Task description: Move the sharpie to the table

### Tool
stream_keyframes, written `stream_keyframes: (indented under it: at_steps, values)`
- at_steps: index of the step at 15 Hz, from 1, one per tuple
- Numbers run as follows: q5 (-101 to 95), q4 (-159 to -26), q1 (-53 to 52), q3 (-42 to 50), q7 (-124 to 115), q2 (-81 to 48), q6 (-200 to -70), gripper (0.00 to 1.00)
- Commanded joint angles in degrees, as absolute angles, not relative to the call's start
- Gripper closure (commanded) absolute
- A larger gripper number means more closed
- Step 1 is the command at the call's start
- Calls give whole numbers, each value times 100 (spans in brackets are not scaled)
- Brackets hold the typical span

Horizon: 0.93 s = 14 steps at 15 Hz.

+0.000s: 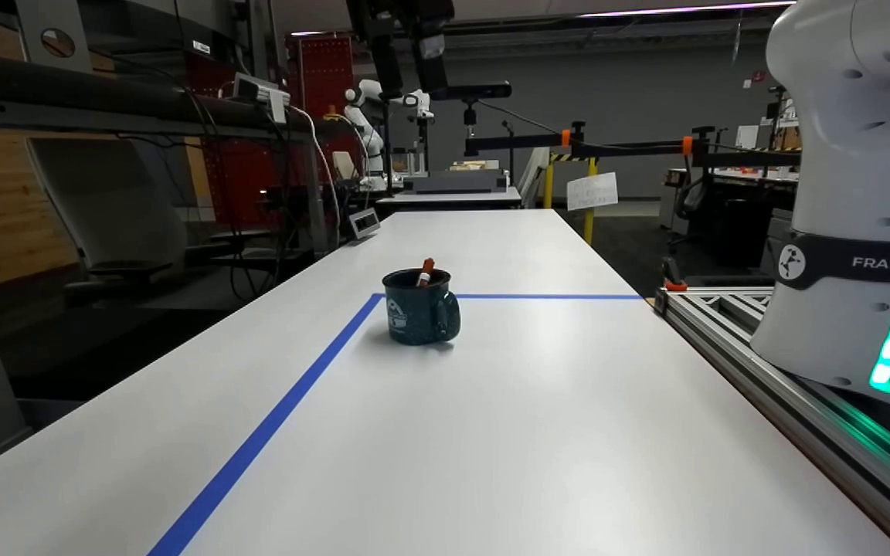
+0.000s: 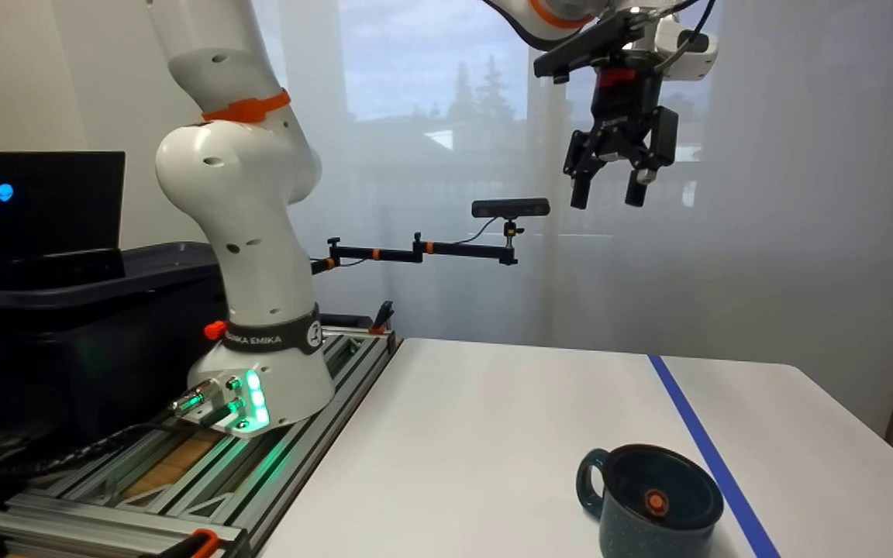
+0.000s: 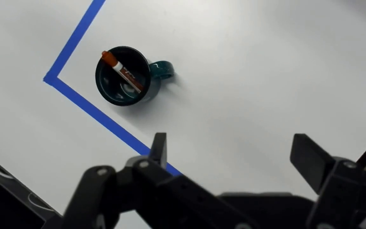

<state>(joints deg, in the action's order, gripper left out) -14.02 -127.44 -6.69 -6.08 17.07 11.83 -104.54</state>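
The sharpie (image 3: 119, 67) leans inside a dark teal mug (image 3: 111, 87), its red-orange end at the rim and its whitish barrel slanting down inside. Its top end also shows in both exterior views (image 1: 426, 270) (image 2: 656, 504). The mug (image 1: 412, 316) stands upright on the white table (image 1: 553, 417), inside the corner of blue tape. My gripper (image 3: 230, 136) is open and empty. It hangs well above the table, apart from the mug, as an exterior view (image 2: 607, 203) shows. In the wrist view the mug lies beyond the left finger.
Blue tape (image 3: 103, 119) runs along the table by the mug. The mug's handle (image 3: 164, 69) points away from the tape corner. The robot's base stands on a metal frame (image 1: 731, 340) at the table's edge. A camera on a boom (image 2: 510, 208) stands beyond the table.
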Motion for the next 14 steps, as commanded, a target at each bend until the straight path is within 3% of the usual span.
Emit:
stream_keyframes:
  at_steps: [1, 7, 14]
  values:
    - [-1726, -12718, -692, -663, 1625, 1168, -10428, 0]
    - [-3030, -13095, -631, -589, 2050, 1159, -11035, 0]
    - [-3217, -13690, -367, -97, 3032, 811, -12534, 0]
